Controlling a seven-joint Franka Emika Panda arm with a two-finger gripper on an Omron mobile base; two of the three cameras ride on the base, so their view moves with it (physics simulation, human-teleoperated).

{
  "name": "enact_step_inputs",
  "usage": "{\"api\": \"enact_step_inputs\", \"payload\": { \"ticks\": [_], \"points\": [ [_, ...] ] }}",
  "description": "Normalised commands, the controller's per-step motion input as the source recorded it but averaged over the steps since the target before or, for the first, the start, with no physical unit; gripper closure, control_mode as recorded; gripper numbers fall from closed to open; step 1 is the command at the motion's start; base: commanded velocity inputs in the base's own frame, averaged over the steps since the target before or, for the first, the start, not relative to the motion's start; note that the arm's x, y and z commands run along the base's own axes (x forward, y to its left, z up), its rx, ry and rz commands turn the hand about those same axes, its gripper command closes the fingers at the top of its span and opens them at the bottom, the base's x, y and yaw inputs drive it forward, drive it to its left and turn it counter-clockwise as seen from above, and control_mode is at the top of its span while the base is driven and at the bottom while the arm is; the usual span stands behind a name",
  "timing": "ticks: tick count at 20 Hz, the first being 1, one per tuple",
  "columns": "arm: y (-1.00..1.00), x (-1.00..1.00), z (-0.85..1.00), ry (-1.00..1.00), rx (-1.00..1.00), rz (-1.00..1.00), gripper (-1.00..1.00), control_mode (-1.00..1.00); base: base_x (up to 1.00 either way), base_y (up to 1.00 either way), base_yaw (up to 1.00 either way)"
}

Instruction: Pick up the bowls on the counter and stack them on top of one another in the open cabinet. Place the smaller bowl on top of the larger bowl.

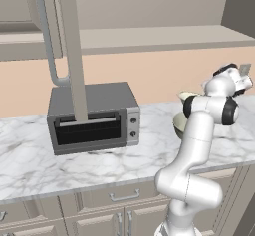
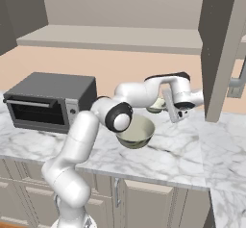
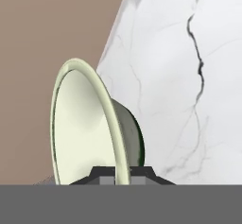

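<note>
Gripper (image 3: pixel 122 173) pinches the rim of the small bowl (image 3: pixel 87 124), one fingertip on each side of the thin wall, jaws narrow. In the right base view this bowl (image 2: pixel 156 106) sits low over the counter (image 2: pixel 182 150) behind the larger bowl (image 2: pixel 136 133), which rests on the marble. Nearby hangs the open cabinet door (image 2: pixel 221 49); a toaster oven (image 1: pixel 92 116) stands well to the left.

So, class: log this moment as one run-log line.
gripper: shut on small bowl rim | large bowl: on counter | cabinet: no bowl seen yet
</note>
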Motion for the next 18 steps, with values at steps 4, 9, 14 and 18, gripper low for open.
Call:
{"api": "enact_step_inputs", "payload": {
  "ticks": [4, 9, 14, 18],
  "points": [
    [0.10, -0.37, -0.01, -0.11, -0.04, 0.00, 1.00, -1.00, 0.00, 0.00, 0.00],
    [0.16, -0.43, -0.03, -0.12, -0.05, 0.00, 1.00, -1.00, 0.00, 0.00, 0.00],
    [0.22, -0.35, 0.06, -0.10, -0.04, 0.00, 1.00, -1.00, 0.00, 0.00, 0.00],
    [0.18, -0.20, 0.31, -0.08, -0.01, -0.01, 1.00, -1.00, 0.00, 0.00, 0.00]
  ]
}}
